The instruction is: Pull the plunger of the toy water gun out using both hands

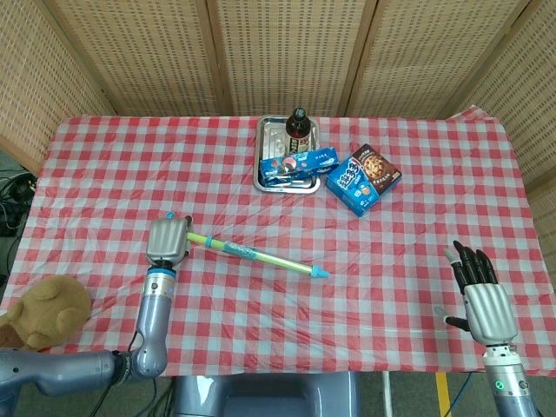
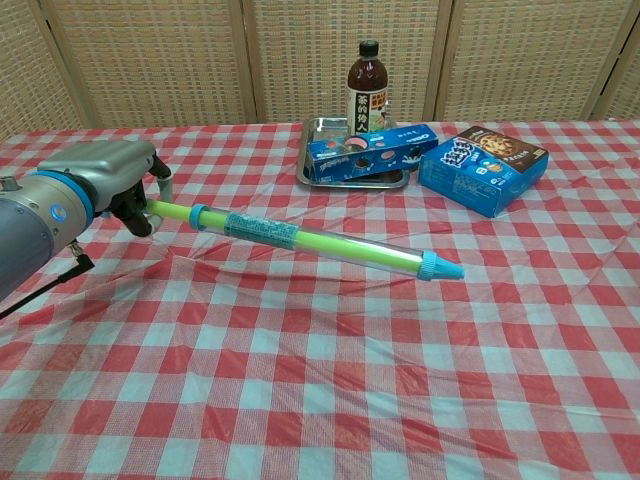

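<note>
Left hand [image 2: 105, 185] grips toy water gun [image 2: 300, 238] at its handle end, nozzle toward 4 o'clock. Right hand [image 1: 482, 295] empty, fingers spread, well apart. Plunger not yet pulled.

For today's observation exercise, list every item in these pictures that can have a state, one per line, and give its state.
Toy water gun: held at its handle end, nozzle end angled down toward the tablecloth.
Left robot hand: grips the water gun's handle end.
Right robot hand: holds nothing, fingers apart.
Bottle: upright in the metal tray, cap on.
Blue biscuit pack: lying in the tray.
Cookie box: lying flat, closed.
</note>
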Motion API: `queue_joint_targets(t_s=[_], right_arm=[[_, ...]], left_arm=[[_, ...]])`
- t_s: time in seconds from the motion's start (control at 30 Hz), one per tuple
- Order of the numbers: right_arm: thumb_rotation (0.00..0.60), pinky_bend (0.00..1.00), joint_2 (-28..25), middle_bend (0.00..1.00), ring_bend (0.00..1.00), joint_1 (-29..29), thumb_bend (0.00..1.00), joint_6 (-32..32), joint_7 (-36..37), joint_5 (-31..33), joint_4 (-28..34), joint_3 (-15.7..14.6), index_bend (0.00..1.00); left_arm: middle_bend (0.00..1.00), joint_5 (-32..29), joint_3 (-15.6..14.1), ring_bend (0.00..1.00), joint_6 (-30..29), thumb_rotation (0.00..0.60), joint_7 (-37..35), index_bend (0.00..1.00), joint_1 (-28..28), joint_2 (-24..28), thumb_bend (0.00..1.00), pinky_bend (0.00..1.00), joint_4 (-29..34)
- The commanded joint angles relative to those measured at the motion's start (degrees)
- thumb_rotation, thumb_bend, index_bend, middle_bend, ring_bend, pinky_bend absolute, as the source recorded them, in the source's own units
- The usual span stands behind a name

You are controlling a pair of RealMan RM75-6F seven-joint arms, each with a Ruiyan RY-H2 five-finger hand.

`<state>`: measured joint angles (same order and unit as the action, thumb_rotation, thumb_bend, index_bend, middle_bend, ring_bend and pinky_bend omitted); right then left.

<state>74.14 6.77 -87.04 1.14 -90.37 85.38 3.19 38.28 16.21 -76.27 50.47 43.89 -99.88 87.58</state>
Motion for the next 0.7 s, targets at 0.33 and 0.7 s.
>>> queue_joint_targets(t_s=[0.33,0.7], right_arm=[[0.6,0.0,-0.8,0.0,0.0,2.1,0.11,2.5,-2.6,1.5,3.4,2.0,0.1],[0.6,0.25,-3.7,0.39,0.4,8.3,0.12,6.9,-16.9,6.5,17.2,9.1,0.24]], left_arm=[[0.94,0.2,2.6,0.85,-4.5,0.6,1.6,0.83,-1.1,5.4,0.64,0.72,7.1],[0.94,-5.0,8.6,0.85,-5.3,0.6,5.5,0.83,2.3,8.9,0.64,0.72,10.8]])
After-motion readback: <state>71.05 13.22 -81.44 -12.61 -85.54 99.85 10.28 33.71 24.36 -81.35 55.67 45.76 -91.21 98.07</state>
